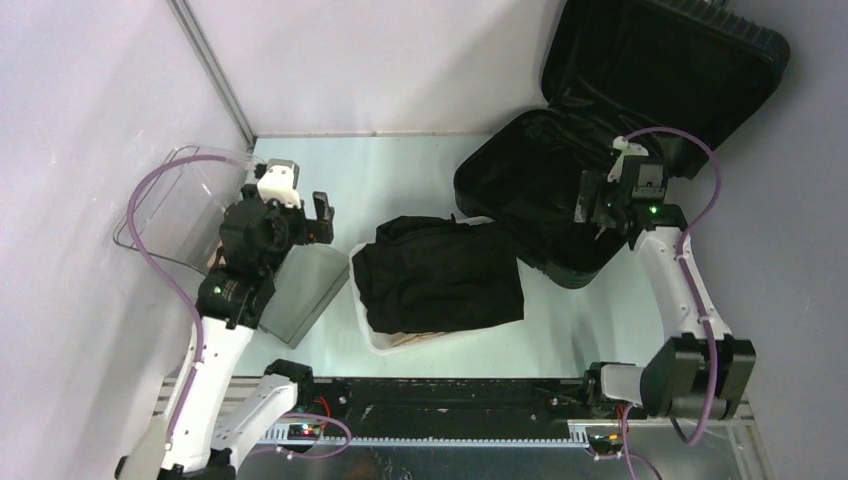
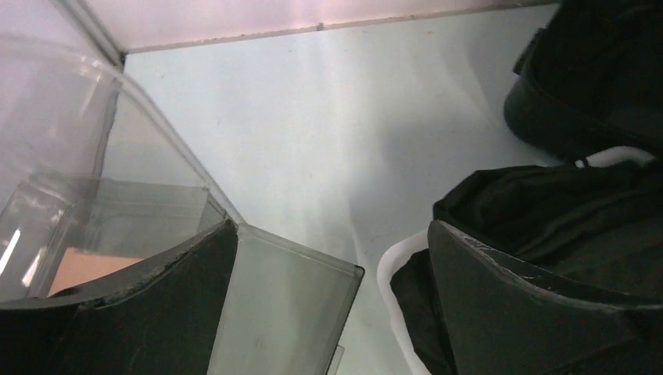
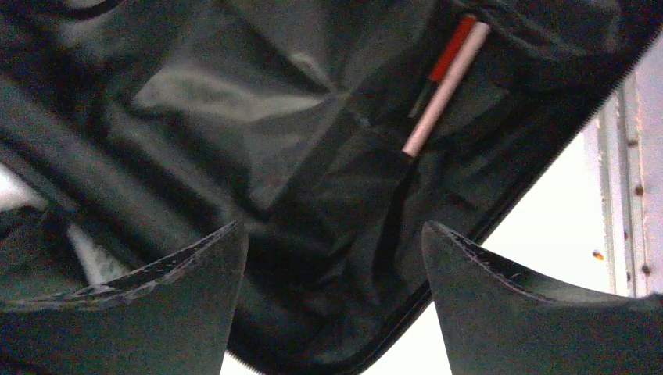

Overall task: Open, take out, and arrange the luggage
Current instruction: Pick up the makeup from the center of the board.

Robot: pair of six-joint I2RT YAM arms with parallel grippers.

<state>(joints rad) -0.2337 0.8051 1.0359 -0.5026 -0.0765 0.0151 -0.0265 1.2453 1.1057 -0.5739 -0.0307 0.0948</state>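
Note:
The luggage [image 1: 530,185], a big black hard-shell suitcase, lies open at the back right with its lid [image 1: 665,65] leaning on the wall. My right gripper [image 1: 598,212] hovers open inside the lower half near its front rim. In the right wrist view its fingers [image 3: 195,289] stand apart over the black lining [image 3: 258,117], with nothing between them. A thin red and white stick [image 3: 446,78] lies in the lining. My left gripper [image 1: 325,220] is open at the left, above the table between a clear bin and the basket, and holds nothing.
A white basket [image 1: 372,335] at the centre holds a folded black garment [image 1: 440,275]. A clear plastic bin [image 1: 170,205] stands at the left wall, with something tan [image 2: 86,269] inside. A grey translucent panel [image 1: 300,290] lies below my left gripper [image 2: 330,228].

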